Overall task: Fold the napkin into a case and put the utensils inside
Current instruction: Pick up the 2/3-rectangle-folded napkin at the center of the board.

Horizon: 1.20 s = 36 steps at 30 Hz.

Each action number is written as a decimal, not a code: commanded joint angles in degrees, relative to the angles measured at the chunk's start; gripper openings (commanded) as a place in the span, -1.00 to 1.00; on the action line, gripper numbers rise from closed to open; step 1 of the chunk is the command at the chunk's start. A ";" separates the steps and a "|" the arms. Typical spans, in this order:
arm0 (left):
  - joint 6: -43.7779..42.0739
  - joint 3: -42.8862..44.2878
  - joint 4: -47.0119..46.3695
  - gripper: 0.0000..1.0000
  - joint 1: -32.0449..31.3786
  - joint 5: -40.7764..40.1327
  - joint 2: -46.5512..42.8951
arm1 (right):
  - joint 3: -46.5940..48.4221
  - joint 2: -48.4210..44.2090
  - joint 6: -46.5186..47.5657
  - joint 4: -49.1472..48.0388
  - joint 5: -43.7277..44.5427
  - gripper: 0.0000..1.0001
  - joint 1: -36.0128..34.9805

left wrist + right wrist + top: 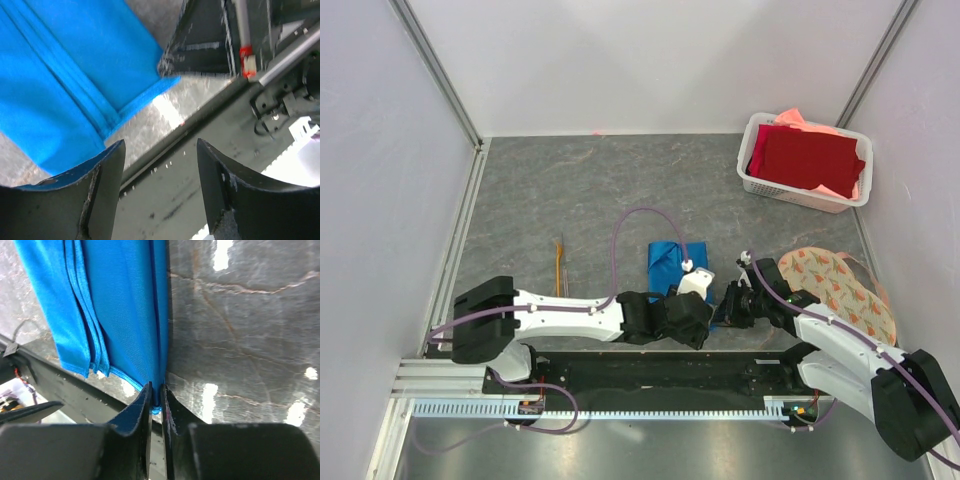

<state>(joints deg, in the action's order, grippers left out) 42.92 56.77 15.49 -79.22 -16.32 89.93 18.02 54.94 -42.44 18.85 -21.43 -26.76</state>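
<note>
Napkin [668, 262] part-folded mid-table [570, 190]. Right jaws pinched on its near edge, left jaws wide and empty. Folding step; next, let go of that edge. Utensils [560, 265] wait to its left.

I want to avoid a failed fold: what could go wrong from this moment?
1. The right end effector pinches only the thin edge of the napkin; it may slip or lift one layer only.
2. The left end effector stands open, gripping nothing, so the folded napkin could slide or unfold when pulled.
</note>
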 commanded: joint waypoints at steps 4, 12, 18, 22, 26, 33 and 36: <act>-6.00 8.96 -0.90 0.89 -0.23 -7.14 7.71 | 3.42 0.96 -4.49 -2.15 -4.41 -0.80 0.04; -5.83 11.17 0.60 0.64 -0.41 -10.40 11.14 | 3.86 0.17 -11.09 -2.59 -4.85 -0.89 0.04; -5.47 11.25 0.07 0.45 -0.41 -9.88 12.20 | 4.48 0.26 -12.49 -1.71 -4.06 -0.87 0.04; -5.21 11.25 0.07 0.34 -0.32 -9.79 12.99 | 4.57 -0.53 -14.08 -1.27 -3.00 -0.83 0.13; -5.30 11.52 -0.02 0.25 -0.32 -9.79 14.04 | 4.74 -1.24 -14.87 -0.57 -2.47 -0.79 0.05; -5.47 12.31 -0.02 -0.05 0.21 -10.05 15.45 | 4.13 -2.03 -15.22 -0.31 -2.48 -0.78 0.13; -5.30 11.96 0.16 -0.27 0.64 -10.14 14.93 | 4.13 -2.12 -14.52 -0.31 -2.21 -0.69 0.05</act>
<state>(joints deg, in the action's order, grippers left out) 38.39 67.00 16.43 -79.18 -23.90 104.55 20.56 53.91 -56.45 18.20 -23.51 -26.72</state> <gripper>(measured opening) 0.415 0.133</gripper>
